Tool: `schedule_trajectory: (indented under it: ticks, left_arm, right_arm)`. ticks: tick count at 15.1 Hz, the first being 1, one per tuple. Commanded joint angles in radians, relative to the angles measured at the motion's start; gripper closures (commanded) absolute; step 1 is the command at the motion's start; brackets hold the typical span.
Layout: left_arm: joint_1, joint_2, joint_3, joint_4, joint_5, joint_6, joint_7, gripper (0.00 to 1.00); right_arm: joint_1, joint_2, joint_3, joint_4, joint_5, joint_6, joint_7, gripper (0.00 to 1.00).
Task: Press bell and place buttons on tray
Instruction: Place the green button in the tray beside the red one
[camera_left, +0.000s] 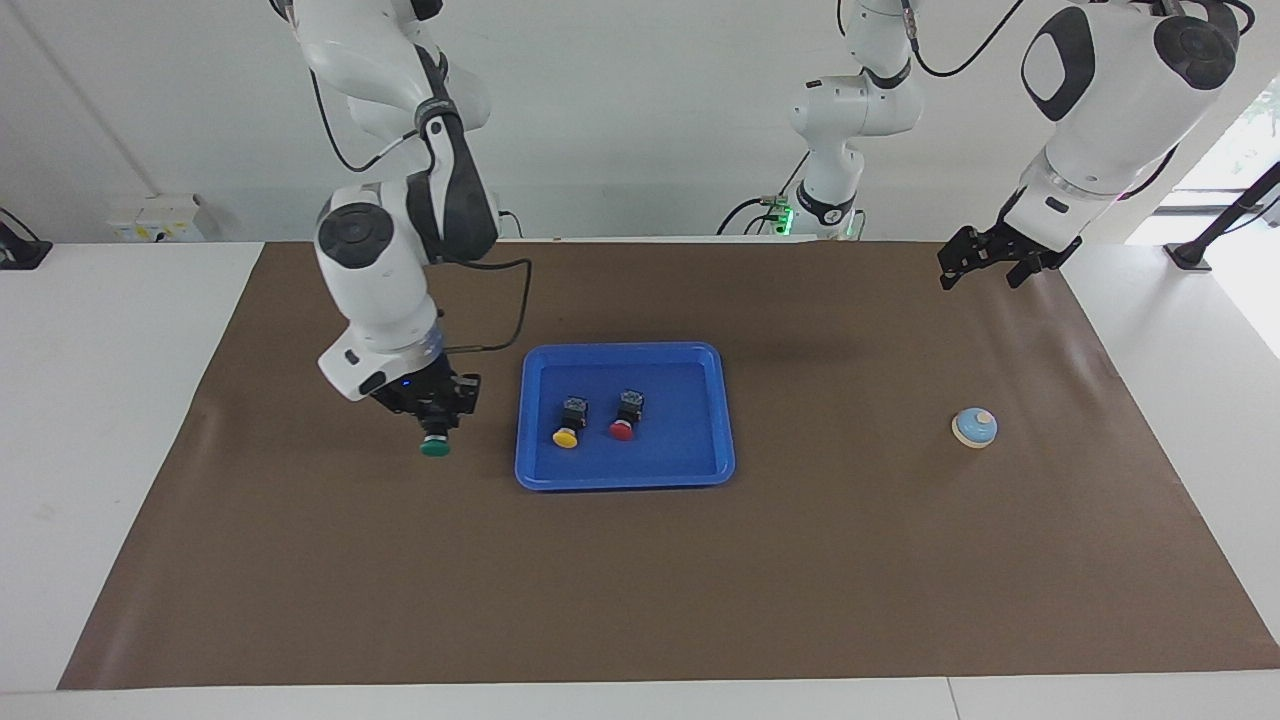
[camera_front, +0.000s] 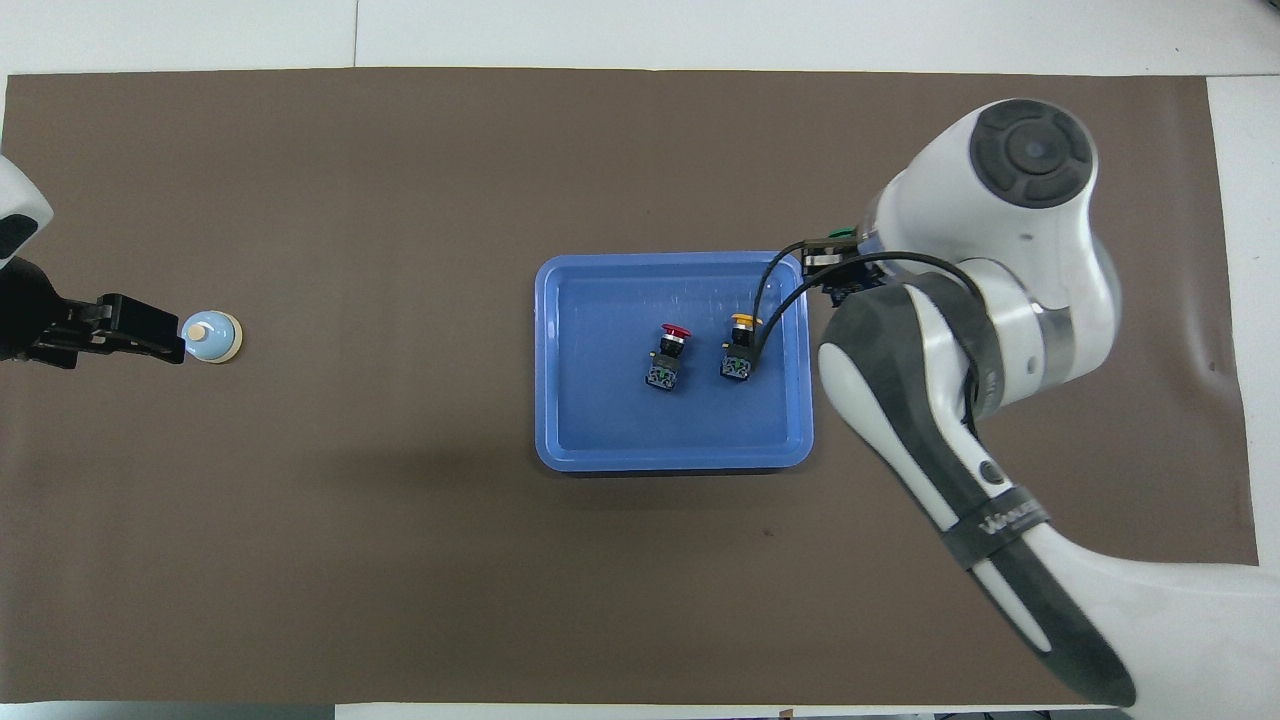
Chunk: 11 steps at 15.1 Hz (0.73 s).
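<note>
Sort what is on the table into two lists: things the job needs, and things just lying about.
Needed for the job:
- bell
- tray
- yellow button and red button, both in the tray
- green button, held by the right gripper beside the tray
- left gripper, open, waiting raised

Just lying about:
- brown mat covering the table

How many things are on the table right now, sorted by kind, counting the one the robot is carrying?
Buttons: 3, yellow button and red button in the tray, green button held in the right end effector over the mat beside the tray
Bell: 1
Tray: 1
Total: 5
</note>
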Motion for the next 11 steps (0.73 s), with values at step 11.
schedule_trajectory:
  ticks: [11]
  left_arm:
    - [-0.003,0.003,0.005,0.017,0.002,-0.017,-0.006,0.00]
  right_arm:
    - [0.296,0.224,-0.008,0.017,0.011,0.327,0.399,1.00]
